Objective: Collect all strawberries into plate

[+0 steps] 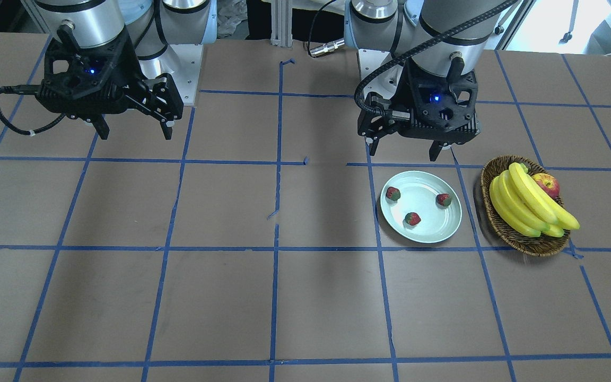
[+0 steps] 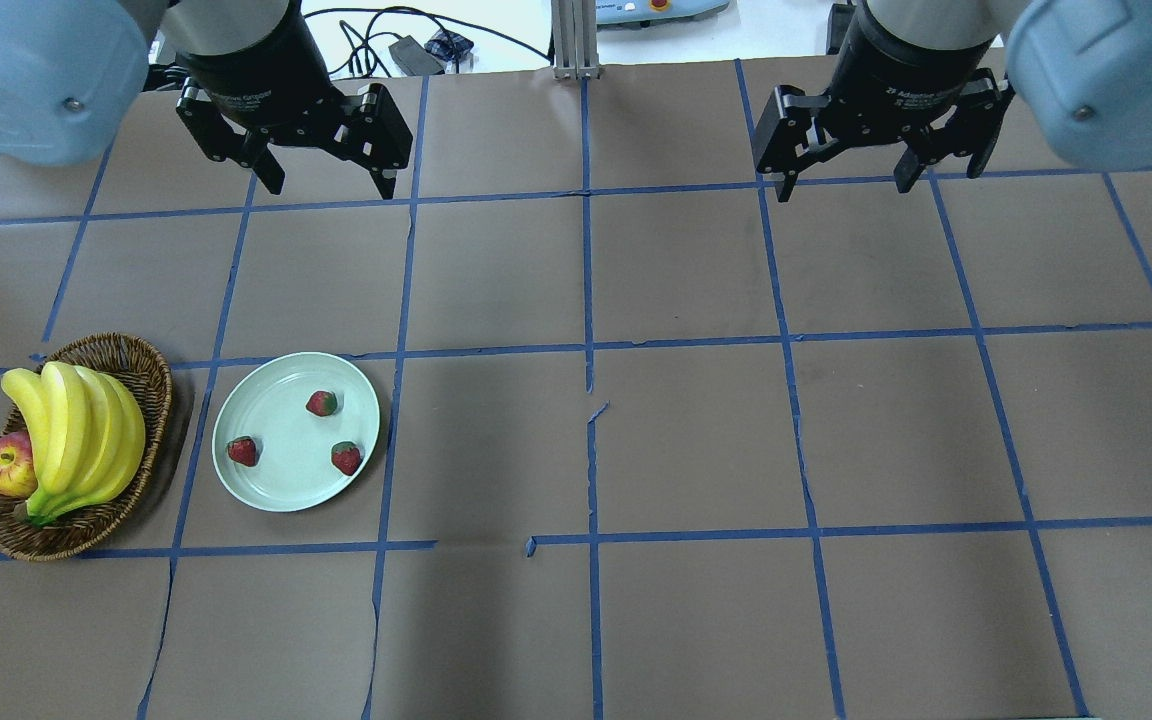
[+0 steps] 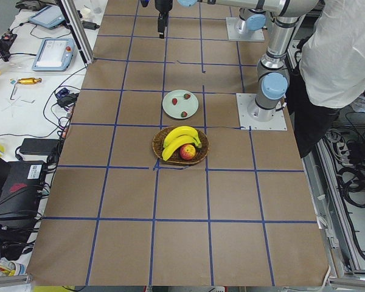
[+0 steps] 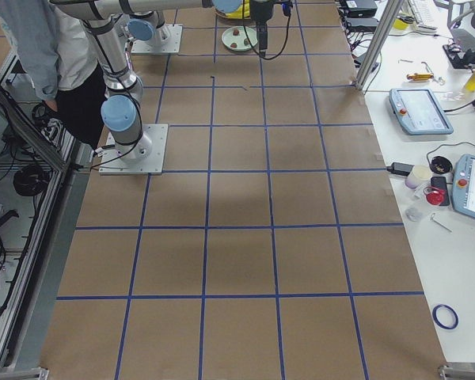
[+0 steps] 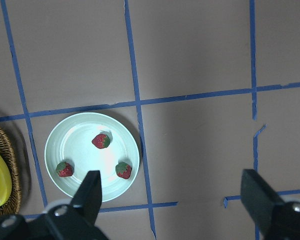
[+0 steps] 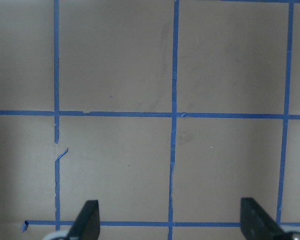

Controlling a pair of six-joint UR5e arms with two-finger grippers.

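Three small red strawberries (image 2: 322, 403) (image 2: 242, 451) (image 2: 346, 458) lie inside the pale mint-green plate (image 2: 281, 488) on the table's left half. They also show in the front view (image 1: 393, 194) (image 1: 443, 199) (image 1: 412, 218) on the plate (image 1: 433, 232), and in the left wrist view (image 5: 100, 141) (image 5: 65, 169) (image 5: 123, 170). My left gripper (image 2: 328, 182) (image 1: 402, 150) is open and empty, raised high behind the plate. My right gripper (image 2: 846, 187) (image 1: 134, 131) is open and empty, raised over the right half.
A brown wicker basket (image 2: 141, 365) with a bunch of bananas (image 2: 76, 430) and a red-yellow apple (image 2: 6, 467) stands just left of the plate. A person (image 3: 340, 67) stands by the robot's base. Blue tape lines grid the brown table.
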